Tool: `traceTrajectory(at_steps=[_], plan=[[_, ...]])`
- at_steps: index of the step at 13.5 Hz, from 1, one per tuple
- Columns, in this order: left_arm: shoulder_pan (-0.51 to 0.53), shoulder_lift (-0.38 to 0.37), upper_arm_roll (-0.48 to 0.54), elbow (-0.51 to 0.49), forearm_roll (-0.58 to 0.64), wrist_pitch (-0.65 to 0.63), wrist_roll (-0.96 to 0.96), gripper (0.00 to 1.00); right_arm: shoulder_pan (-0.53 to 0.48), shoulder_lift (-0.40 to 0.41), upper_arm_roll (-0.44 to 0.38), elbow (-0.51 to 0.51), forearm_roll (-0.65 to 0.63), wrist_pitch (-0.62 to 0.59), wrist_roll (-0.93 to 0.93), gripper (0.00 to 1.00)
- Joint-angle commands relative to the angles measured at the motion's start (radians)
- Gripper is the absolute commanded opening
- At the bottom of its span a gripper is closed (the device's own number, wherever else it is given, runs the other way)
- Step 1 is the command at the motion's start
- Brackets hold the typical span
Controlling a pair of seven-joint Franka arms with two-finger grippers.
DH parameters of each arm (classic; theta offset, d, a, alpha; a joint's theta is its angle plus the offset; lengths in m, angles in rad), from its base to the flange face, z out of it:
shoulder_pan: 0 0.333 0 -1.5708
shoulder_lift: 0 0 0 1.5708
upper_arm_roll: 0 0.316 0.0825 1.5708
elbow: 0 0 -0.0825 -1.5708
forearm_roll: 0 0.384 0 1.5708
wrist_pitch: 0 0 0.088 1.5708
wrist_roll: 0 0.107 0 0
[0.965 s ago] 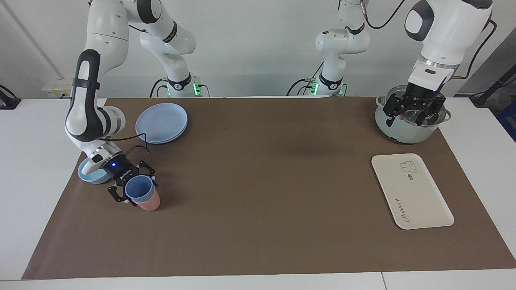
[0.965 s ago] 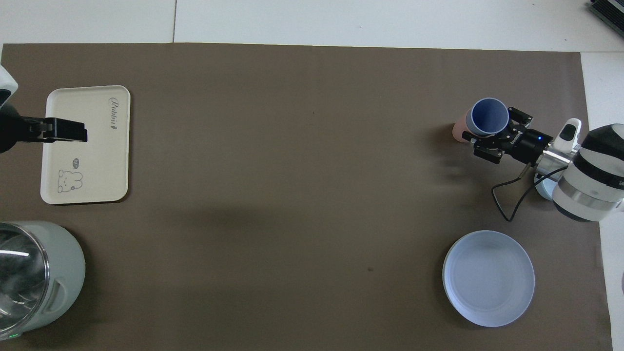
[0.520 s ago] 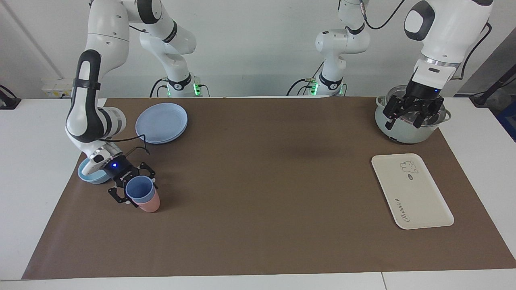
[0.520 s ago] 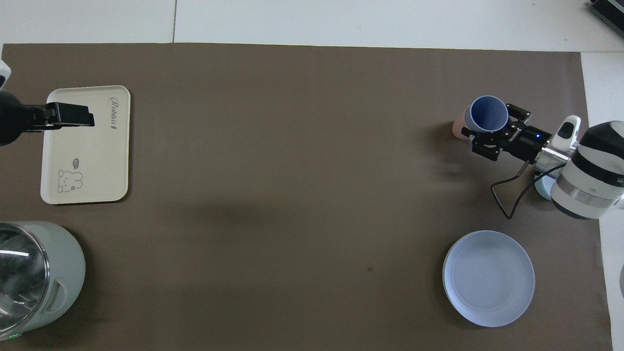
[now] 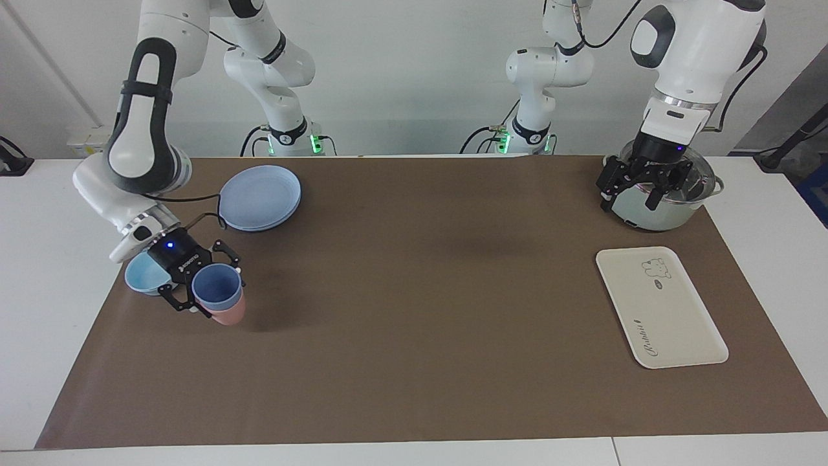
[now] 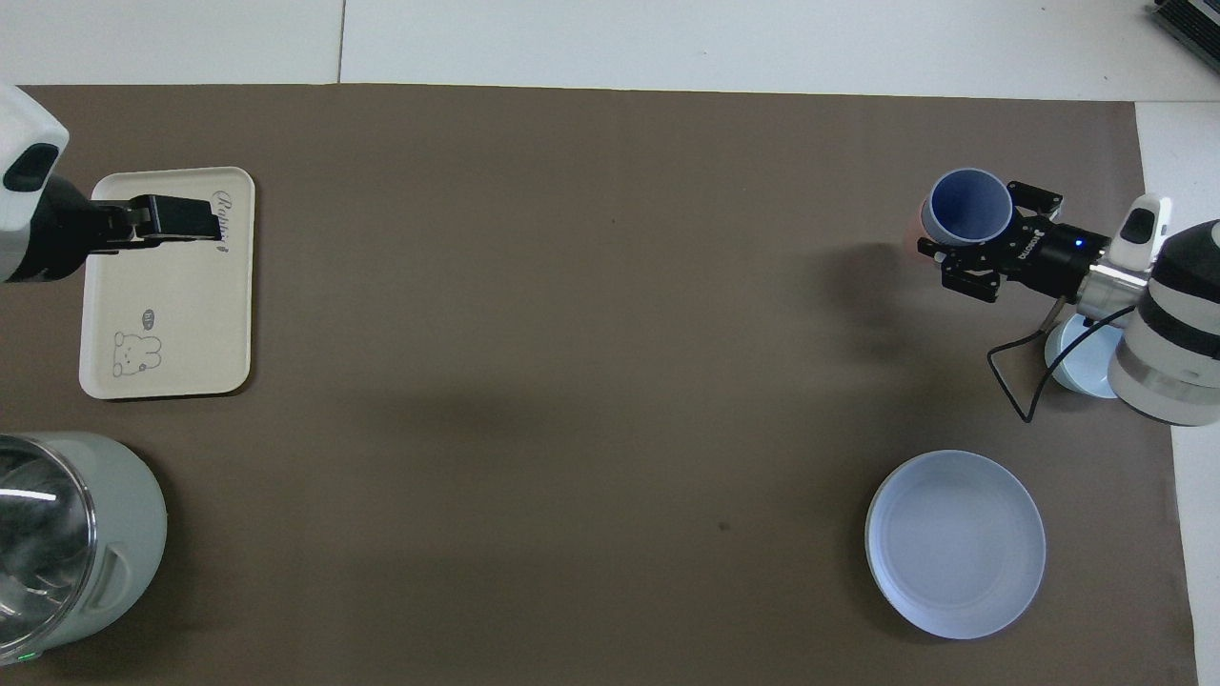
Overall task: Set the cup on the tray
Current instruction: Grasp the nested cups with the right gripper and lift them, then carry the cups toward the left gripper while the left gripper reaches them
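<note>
Now the right gripper (image 5: 208, 293), clamped on the cup (image 5: 217, 288), has lifted it off the mat together with the pink tumbler (image 5: 228, 316) nested under it; half a second ago the pair sat lower and a little toward the table's middle, and the shadow on the mat has since pulled away from them. Held at the mat's nine o'clock in the facing view, the cup hangs beside the light-blue bowl (image 5: 143, 276), with the blue plate (image 5: 261, 197) at about one o'clock from it. Meanwhile the left gripper (image 5: 631, 188), jaws spread, has drifted inward over the tray. At four o'clock on the brown mat (image 5: 414, 336) lies the tray (image 5: 660, 307), bare. White tabletop borders the mat, a pale wall beyond.
</note>
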Motion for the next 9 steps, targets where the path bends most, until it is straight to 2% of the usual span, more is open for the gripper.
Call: traceTrajectory(at_steps=[1, 3, 4, 5, 7, 9], plan=[[-0.025, -0.039, 0.010, -0.061, -0.015, 0.001, -0.011, 1.00, 0.050, -0.100, 0.001, -0.032, -0.171, 0.012, 0.205, 0.00], [-0.054, -0.015, 0.010, -0.062, -0.100, 0.001, -0.024, 0.99, 0.128, -0.140, 0.001, -0.012, -0.387, 0.019, 0.435, 0.00], [-0.058, 0.010, 0.010, -0.058, -0.181, 0.012, -0.055, 0.90, 0.180, -0.151, 0.002, 0.003, -0.500, 0.013, 0.570, 0.00], [-0.077, 0.039, 0.010, -0.047, -0.253, 0.029, -0.093, 0.88, 0.229, -0.154, 0.004, 0.018, -0.603, 0.009, 0.682, 0.00], [-0.149, 0.094, 0.010, -0.041, -0.379, 0.155, -0.188, 0.88, 0.330, -0.153, 0.005, 0.038, -0.794, -0.002, 0.871, 0.00], [-0.236, 0.200, 0.010, 0.029, -0.531, 0.271, -0.274, 0.84, 0.405, -0.153, 0.007, 0.057, -0.923, -0.025, 1.003, 0.00]])
